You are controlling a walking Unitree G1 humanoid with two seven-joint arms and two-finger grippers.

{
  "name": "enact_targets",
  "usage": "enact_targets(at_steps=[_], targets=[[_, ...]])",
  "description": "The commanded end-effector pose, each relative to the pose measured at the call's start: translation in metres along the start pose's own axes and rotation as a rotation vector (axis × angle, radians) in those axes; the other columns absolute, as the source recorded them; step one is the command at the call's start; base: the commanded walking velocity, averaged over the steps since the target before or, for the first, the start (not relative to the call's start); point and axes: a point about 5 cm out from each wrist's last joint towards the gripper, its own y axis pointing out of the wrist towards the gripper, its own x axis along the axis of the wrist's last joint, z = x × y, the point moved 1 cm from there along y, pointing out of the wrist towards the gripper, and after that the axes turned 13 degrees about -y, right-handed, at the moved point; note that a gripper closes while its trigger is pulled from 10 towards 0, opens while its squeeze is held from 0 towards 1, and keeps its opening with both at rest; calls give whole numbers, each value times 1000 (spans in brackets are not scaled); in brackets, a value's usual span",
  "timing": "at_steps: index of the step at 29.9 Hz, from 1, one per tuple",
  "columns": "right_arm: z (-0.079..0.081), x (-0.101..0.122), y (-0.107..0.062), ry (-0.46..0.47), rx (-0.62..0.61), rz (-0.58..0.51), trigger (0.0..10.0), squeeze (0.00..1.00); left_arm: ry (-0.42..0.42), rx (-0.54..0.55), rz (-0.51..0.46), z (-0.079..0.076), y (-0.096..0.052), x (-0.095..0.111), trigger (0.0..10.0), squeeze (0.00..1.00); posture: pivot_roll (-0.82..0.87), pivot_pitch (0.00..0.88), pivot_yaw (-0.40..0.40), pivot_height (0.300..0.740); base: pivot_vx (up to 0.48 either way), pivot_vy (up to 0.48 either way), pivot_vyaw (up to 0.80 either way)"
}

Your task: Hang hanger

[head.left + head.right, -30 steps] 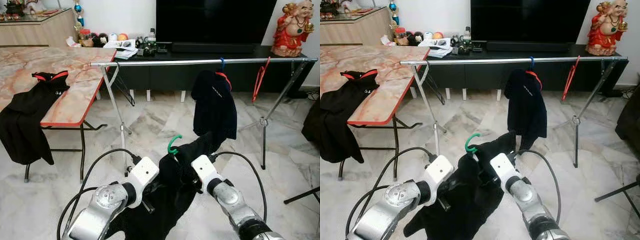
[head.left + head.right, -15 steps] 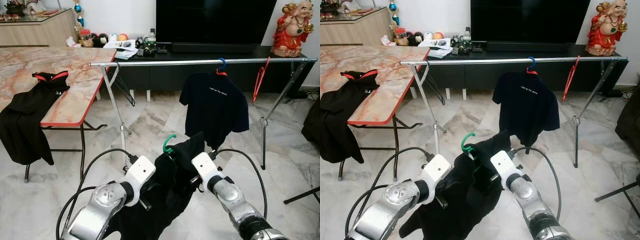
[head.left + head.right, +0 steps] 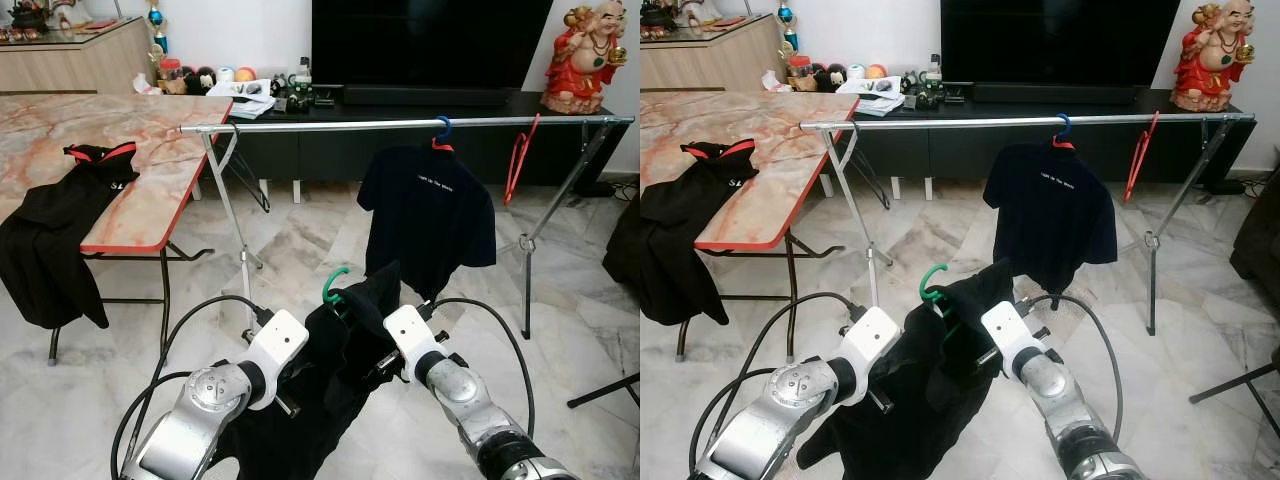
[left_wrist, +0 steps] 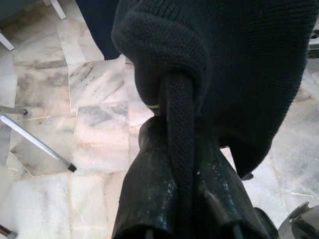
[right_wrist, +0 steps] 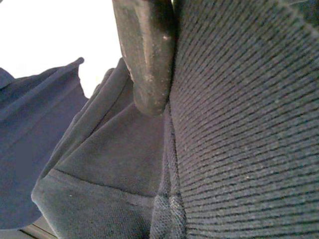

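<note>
Knit black garment [image 3: 330, 370] on green-hooked hanger [image 3: 334, 286], below rail [image 3: 400, 125] | soft, light, floppy, stiff only at hook | left end effector [image 4: 179, 164] pinches fabric fold | right end effector [image 5: 164, 94] clamps cloth | steer by hook.

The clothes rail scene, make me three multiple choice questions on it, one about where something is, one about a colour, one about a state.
1. Where does the dark T-shirt hang?
A. on the metal rail
B. on the table
C. on the floor

2. What colour is the hook of the hanger carrying the black garment between the grippers?
A. red
B. green
C. blue

3. What is the left gripper doing?
A. hanging open
B. touching the rail
C. clamped on the black garment

Answers: 1 A, its blue hook sits over the rail. 2 B, the hook above the garment is green. 3 C, the left wrist view has both fingers pressed on the knit fabric.
</note>
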Motion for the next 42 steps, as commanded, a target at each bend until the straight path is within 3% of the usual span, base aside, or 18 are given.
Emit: enact_targets(at_steps=[1, 5, 10, 11, 18, 24, 27, 33, 38, 42], targets=[[-12, 7, 2, -8, -37, -12, 0, 0, 2, -3, -68, 4, -2, 14, 10000, 0, 157, 0, -15, 740, 0, 0, 0], [-19, 7, 1, -10, -61, -5, 0, 0, 8, -7, -66, 8, -6, 14, 10000, 0, 157, 0, -16, 740, 0, 0, 0], [-34, 3, -2, -26, -96, 11, 0, 0, 62, -94, -15, 13, -18, 8, 10000, 0, 155, 0, -19, 740, 0, 0, 0], [-43, 2, -4, -42, -106, 22, 0, 0, 122, -136, 67, 19, -27, -2, 10000, 0, 156, 0, -22, 740, 0, 0, 0], [-58, 0, -8, -70, -131, 40, 0, 0, 240, -224, 221, 31, -47, -23, 10000, 0, 156, 0, -23, 740, 0, 0, 0], [-73, -12, -16, -100, -150, 90, 0, 0, 260, -402, 270, 37, -81, -31, 10000, 0, 155, 0, -28, 740, 0, 0, 0], [-76, -15, -18, -109, -145, 105, 0, 0, 242, -422, 259, 40, -88, -28, 10000, 0, 154, 0, -28, 740, 0, 0, 0], [-84, -30, -27, -115, -153, 164, 0, 0, 174, -512, 115, 42, -104, -8, 10000, 0, 157, 0, -33, 740, 0, 0, 0], [-89, -38, -32, -119, -161, 196, 0, 0, 202, -594, 102, 37, -112, -4, 10000, 0, 155, 0, -35, 740, 0, 0, 0], [-94, -42, -36, -122, -176, 217, 0, 0, 220, -649, 176, 35, -118, -10, 10000, 0, 155, 0, -36, 740, 0, 0, 0]])
